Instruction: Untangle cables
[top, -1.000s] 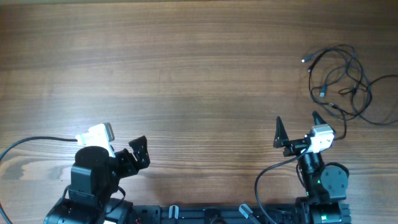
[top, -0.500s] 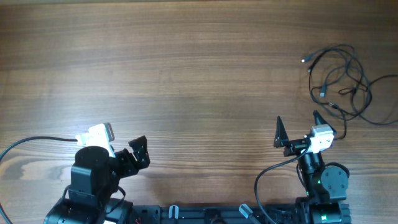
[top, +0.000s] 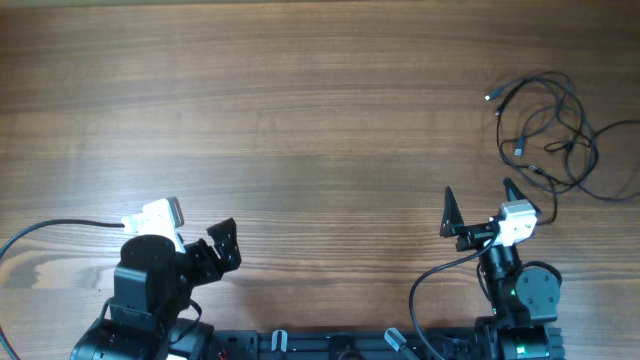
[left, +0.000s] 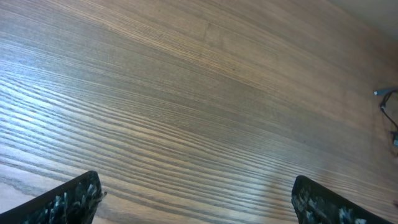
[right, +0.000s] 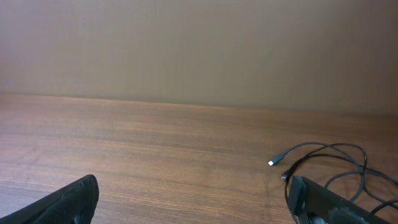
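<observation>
The cables lie as a loose tangle of thin black cords at the far right of the wooden table, with one small plug end sticking out to the left. My right gripper stands open a little nearer and to the left of the tangle, touching nothing. The right wrist view shows the cables beyond the right finger, and the right gripper spread over bare wood. Far off at the near left, my left gripper is open and holds nothing. In the left wrist view the gripper is wide open and a cable tip shows at the right edge.
Both arm bases sit at the table's near edge. A thick black arm cable runs off to the left. The table's far edge meets a plain wall in the right wrist view.
</observation>
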